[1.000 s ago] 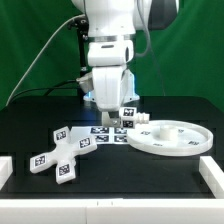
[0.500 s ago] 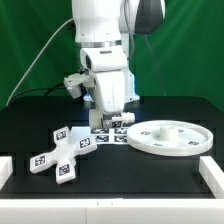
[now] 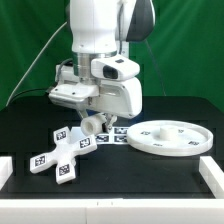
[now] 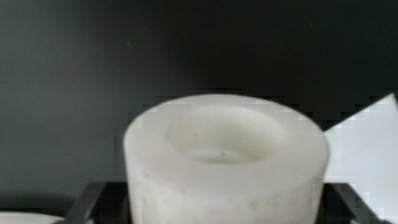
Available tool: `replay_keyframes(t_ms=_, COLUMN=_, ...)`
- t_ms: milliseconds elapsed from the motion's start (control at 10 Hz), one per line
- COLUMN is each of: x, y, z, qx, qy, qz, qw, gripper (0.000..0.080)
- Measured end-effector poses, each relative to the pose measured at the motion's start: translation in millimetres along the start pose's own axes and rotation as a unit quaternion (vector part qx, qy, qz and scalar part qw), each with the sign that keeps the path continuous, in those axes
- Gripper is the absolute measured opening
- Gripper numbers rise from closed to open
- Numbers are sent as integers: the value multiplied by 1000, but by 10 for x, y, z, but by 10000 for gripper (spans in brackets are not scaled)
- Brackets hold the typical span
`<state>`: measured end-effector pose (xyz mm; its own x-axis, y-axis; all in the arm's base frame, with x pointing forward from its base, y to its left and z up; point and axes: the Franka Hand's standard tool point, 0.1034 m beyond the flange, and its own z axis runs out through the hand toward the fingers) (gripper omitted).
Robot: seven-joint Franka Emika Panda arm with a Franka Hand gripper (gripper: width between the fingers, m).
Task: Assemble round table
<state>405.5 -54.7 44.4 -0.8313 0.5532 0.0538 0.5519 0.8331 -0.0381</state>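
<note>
My gripper [image 3: 97,118] is shut on the short cylindrical post [image 3: 92,125], which hangs tilted above the black table with its hollow end facing the camera. In the wrist view the post [image 4: 222,155] fills the middle, with a dark finger [image 4: 100,202] pressed against each side. The cross-shaped foot piece [image 3: 60,155] lies flat just below and to the exterior view's left of the post. On the exterior view's right rests the large rimmed round disc [image 3: 172,137], apart from the gripper.
The marker board [image 3: 112,134] lies on the table behind the held post, partly hidden by the arm. White blocks [image 3: 8,170] [image 3: 211,174] stand at the front corners. A cable [image 3: 35,62] hangs at the back left before the green backdrop.
The arm has swung toward the exterior view's left and turned its wrist. The post has gone from held on its side near the marker board to tilted, close above the foot piece.
</note>
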Motion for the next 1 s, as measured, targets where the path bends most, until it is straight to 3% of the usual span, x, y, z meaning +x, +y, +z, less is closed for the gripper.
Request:
replay_keyframes(t_ms=200, x=-10, y=-55, z=16, qx=11, qy=-5, qz=-84, qw=996, gripper=411)
replay_keyframes(t_ms=500, x=102, y=-135, z=160, qx=9, qy=17, qz=-226, qw=974, gripper=411)
replay_keyframes(t_ms=1000, x=115, y=-198, z=238, qx=10, qy=26, qz=-235, qw=972, gripper=411)
